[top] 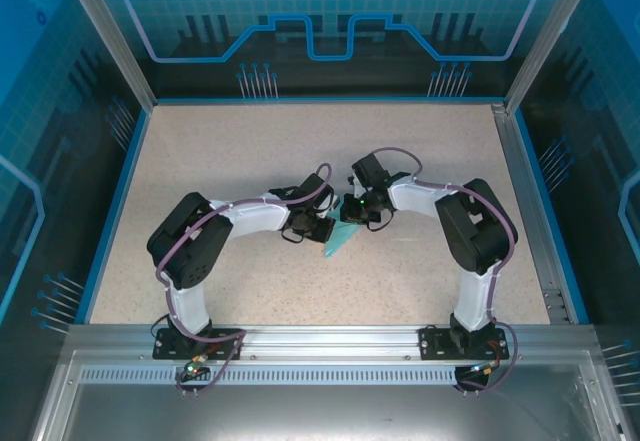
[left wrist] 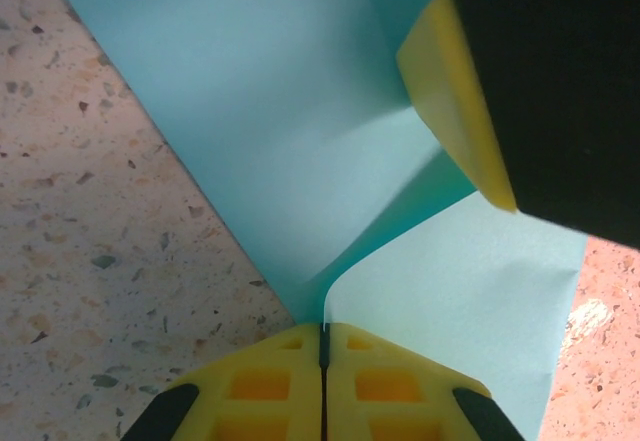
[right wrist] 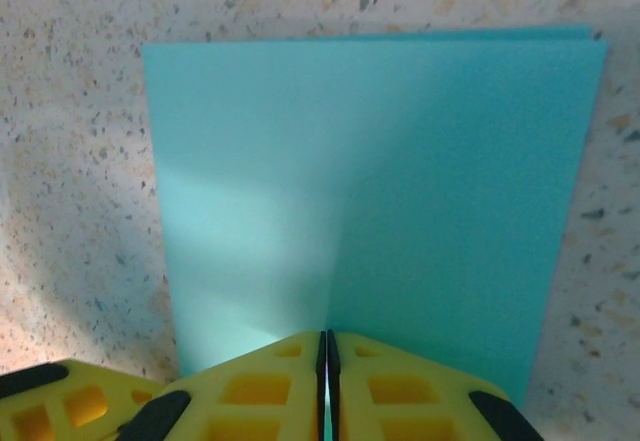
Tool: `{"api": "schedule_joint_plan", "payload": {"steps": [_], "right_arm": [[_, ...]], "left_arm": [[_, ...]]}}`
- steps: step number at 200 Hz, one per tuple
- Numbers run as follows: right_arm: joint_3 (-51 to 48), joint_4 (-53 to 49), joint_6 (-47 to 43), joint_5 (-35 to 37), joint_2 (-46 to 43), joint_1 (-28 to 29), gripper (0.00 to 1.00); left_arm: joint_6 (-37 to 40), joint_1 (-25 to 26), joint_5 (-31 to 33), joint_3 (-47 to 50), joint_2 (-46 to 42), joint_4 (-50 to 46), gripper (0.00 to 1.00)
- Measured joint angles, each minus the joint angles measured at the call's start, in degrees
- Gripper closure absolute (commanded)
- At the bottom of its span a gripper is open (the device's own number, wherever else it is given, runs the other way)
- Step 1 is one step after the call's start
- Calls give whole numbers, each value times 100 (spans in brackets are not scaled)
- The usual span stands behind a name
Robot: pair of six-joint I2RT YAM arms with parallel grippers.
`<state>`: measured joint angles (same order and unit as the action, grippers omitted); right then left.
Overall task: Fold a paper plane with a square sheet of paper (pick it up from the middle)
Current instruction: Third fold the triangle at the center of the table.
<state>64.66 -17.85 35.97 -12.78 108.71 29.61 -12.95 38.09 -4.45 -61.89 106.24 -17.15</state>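
Note:
The square sheet of paper (top: pixel 338 243) is light turquoise and sits at the table's middle, between the two arms. In the right wrist view the sheet (right wrist: pixel 400 161) is a rectangle with a doubled far edge and a soft centre crease. My right gripper (right wrist: pixel 325 339) is shut on its near edge at that crease. My left gripper (left wrist: pixel 322 329) is shut on a raised fold of the sheet (left wrist: pixel 280 111), which curls up on the right side only. In the top view the left gripper (top: pixel 322 229) and right gripper (top: pixel 352 216) nearly touch. The paper plane is out of view.
The speckled beige table (top: pixel 230 151) is bounded by a blue rim and metal posts. A yellow finger of the right gripper (left wrist: pixel 455 91) hangs close over the paper in the left wrist view. The left gripper's finger (right wrist: pixel 60 401) lies beside the right one.

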Motion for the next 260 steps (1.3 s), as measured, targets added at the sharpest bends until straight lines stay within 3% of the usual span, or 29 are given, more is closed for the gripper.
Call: {"api": "schedule_joint_plan", "payload": {"steps": [42, 78, 108, 139, 260], "right_arm": [[-573, 103, 219, -249, -1027, -42, 88], [-1547, 848, 739, -710, -1759, 66, 91], [-2277, 1401, 1272, -911, -1759, 463, 91], [-2398, 1738, 1578, -935, -1705, 793, 91], [-2216, 2448, 2020, -935, -1228, 1003, 90]], "left_arm": [[0, -9, -50, 13, 0, 28, 93], [0, -11, -63, 22, 0, 42, 93], [-2, -13, -81, 22, 0, 42, 93], [-2, -15, -92, 22, 0, 44, 92], [-2, -28, -129, 22, 0, 44, 92]]}}
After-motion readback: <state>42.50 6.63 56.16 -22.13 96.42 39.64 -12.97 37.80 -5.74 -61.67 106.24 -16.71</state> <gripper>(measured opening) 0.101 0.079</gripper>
